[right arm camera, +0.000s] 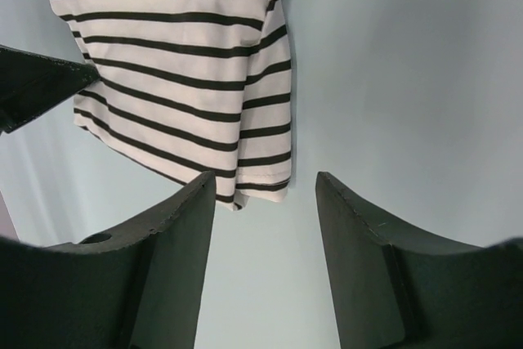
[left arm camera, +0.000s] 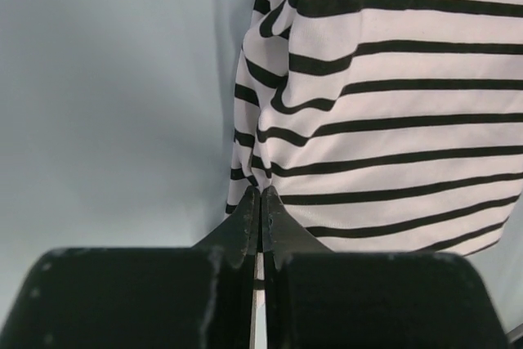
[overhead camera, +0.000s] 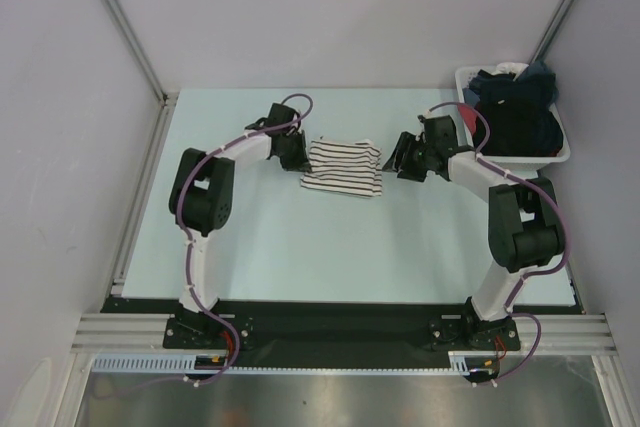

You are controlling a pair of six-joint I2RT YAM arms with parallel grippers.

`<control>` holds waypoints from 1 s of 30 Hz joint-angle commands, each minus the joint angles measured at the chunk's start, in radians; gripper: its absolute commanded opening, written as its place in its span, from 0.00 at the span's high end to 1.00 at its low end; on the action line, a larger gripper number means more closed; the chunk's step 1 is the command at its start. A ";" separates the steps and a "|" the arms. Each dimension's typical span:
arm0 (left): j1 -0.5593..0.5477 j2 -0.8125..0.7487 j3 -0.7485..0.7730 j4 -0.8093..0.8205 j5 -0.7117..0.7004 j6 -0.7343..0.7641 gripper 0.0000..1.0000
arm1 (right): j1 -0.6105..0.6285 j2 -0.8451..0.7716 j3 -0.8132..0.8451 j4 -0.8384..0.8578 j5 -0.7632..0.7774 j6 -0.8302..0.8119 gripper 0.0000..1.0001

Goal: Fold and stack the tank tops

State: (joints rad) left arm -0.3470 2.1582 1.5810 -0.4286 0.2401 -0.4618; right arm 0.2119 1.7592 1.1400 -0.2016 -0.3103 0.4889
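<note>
- The left fingers [left arm camera: 243,222] are pressed together at the hem corner of the striped tank top [left arm camera: 392,120] and seem to pinch its edge (only a sliver of cloth shows between them). The rest of it spreads ahead and to their right.
- The right fingers [right arm camera: 176,234] stand apart and empty, with the top ahead and to their left, not touching.
- Its long axis runs from one pair of fingers to the other, and the left pair is nearer.
- It lies folded on the table [overhead camera: 300,247], a soft rectangle with uneven layers, white with thin black stripes.
- Dark garments [overhead camera: 512,117] fill a basket [overhead camera: 563,155] behind the right fingers.
</note>
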 commanded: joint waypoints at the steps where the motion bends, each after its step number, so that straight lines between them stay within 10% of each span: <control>1: 0.045 -0.041 -0.033 0.014 0.002 0.009 1.00 | -0.002 -0.038 -0.009 0.037 -0.012 0.008 0.43; 14: 0.232 -0.219 -0.272 0.076 -0.009 0.028 1.00 | -0.005 -0.043 -0.023 0.050 -0.023 0.013 0.43; 30: 0.759 -0.573 -0.883 0.485 0.047 -0.201 1.00 | 0.003 -0.049 -0.037 0.070 -0.046 0.023 0.43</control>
State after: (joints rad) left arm 0.3698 1.6421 0.7666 -0.0563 0.2966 -0.5907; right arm 0.2119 1.7592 1.1095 -0.1654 -0.3470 0.5049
